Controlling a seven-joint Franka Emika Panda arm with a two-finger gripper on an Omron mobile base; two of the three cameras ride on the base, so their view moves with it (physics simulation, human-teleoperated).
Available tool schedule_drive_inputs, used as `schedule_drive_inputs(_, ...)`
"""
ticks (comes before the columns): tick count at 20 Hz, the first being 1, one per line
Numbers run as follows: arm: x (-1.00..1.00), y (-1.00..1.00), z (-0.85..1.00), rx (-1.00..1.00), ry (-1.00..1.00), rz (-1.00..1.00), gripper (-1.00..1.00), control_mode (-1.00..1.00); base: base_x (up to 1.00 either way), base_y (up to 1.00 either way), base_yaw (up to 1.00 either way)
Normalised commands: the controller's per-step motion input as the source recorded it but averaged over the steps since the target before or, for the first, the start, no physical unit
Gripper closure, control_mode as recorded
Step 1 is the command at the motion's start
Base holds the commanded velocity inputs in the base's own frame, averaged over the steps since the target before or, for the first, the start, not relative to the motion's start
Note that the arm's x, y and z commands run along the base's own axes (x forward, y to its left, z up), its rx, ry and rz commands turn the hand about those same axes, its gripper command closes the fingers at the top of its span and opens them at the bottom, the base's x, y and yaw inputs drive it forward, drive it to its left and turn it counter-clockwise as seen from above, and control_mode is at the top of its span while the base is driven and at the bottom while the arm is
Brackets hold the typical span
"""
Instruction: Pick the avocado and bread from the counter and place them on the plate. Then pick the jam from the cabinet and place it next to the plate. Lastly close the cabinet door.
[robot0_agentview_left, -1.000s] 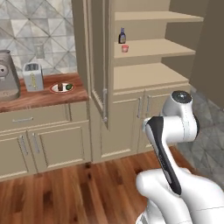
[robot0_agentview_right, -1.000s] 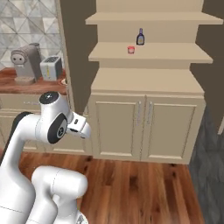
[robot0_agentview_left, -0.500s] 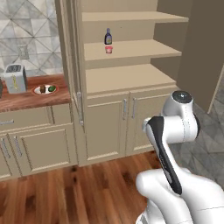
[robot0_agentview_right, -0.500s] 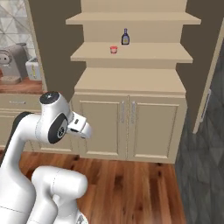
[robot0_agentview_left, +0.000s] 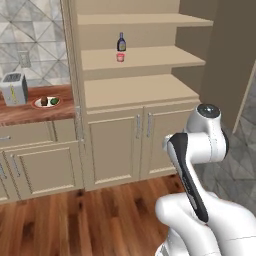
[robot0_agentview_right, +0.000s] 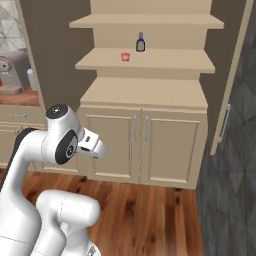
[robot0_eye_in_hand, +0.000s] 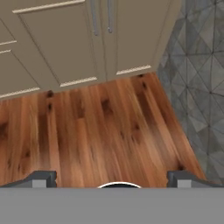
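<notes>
The two-finger dark gripper points down at the reddish wooden plank floor, its fingers wide apart and holding nothing; the arm is probably tucked this way for driving. Beyond stands the tall beige wooden cabinet, upper doors open, with the tiny red-pink jam jar on a middle shelf just in front of a dark bottle with a pale label. Far left, the reddish-brown wood-grain counter carries the white orange-rimmed plate, seemingly loaded already, so the jam looks next.

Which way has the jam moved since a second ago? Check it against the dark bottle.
No. The jam sits just below-front of the dark bottle on the same cabinet shelf as before; only the camera shifted with the base.
</notes>
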Motion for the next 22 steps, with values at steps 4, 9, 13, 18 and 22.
schedule_drive_inputs(4,0.00,0.00,0.00,0.00,0.00,0.00,-1.00,1.00,0.37,-0.35,0.14)
schedule_drive_inputs(9,0.00,0.00,0.00,0.00,0.00,0.00,-1.00,1.00,0.44,-0.34,0.15)
schedule_drive_inputs(13,0.00,0.00,0.00,0.00,0.00,0.00,-1.00,1.00,0.43,-0.37,0.15)
schedule_drive_inputs(18,0.00,0.00,0.00,0.00,0.00,0.00,-1.00,1.00,0.39,-0.39,0.12)
schedule_drive_inputs(22,0.00,0.00,0.00,0.00,0.00,0.00,-1.00,1.00,0.37,-0.40,0.05)
